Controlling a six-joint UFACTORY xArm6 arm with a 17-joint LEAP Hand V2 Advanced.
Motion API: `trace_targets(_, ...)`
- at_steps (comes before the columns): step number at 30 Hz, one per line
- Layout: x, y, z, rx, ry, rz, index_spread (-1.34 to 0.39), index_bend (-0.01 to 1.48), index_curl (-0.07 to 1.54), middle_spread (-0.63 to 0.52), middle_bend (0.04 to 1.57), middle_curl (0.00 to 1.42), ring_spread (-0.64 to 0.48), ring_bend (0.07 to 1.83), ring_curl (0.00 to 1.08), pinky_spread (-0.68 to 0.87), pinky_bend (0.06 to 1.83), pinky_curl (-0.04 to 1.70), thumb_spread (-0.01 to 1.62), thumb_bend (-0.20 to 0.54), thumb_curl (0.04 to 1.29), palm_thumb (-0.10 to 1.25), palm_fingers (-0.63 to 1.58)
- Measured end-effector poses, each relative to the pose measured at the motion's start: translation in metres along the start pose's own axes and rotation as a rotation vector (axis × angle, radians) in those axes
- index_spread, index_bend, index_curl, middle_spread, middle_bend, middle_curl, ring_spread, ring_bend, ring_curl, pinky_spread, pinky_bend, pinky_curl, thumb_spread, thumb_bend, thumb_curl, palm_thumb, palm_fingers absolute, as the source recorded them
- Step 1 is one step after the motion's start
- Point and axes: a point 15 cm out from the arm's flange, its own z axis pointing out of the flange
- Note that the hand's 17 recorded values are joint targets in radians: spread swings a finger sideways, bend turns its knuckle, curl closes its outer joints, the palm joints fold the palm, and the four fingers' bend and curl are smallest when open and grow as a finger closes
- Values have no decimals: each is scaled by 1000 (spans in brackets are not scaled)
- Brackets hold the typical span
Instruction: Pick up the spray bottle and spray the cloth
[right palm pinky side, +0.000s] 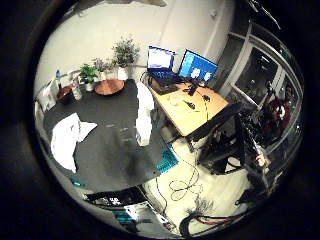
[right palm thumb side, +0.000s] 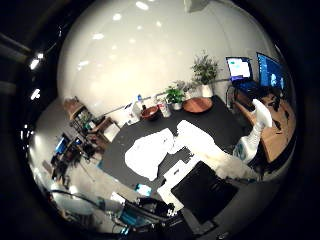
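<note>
A white cloth (right palm thumb side: 150, 152) lies crumpled on a dark table (right palm thumb side: 215, 115); the little finger side view shows it too (right palm pinky side: 68, 138). A white part of the robot's hand shows beside it. A small pale bottle with a blue top (right palm thumb side: 138, 104), likely the spray bottle, stands at the table's far edge next to potted plants.
Potted plants (right palm pinky side: 125, 50) and a brown wooden dish (right palm pinky side: 109, 86) stand at the table's far edge. A white finger of the robot's hand shows at the table's side. Beyond it is a wooden desk with two lit screens (right palm pinky side: 180, 63). The hand's black palm shows near the table's near edge.
</note>
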Motion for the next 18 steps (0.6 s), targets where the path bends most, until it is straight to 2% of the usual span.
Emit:
trace_targets(9, 29, 1, 22, -13, 36, 144, -323, 186, 334, 144, 178, 262, 306, 304, 201, 625, 835, 183, 975, -27, 482, 674, 272)
trace_targets(18, 89, -2, 37, 19, 77, 298, -319, 190, 342, 148, 183, 267, 308, 302, 209, 620, 845, 164, 968, -28, 483, 676, 286)
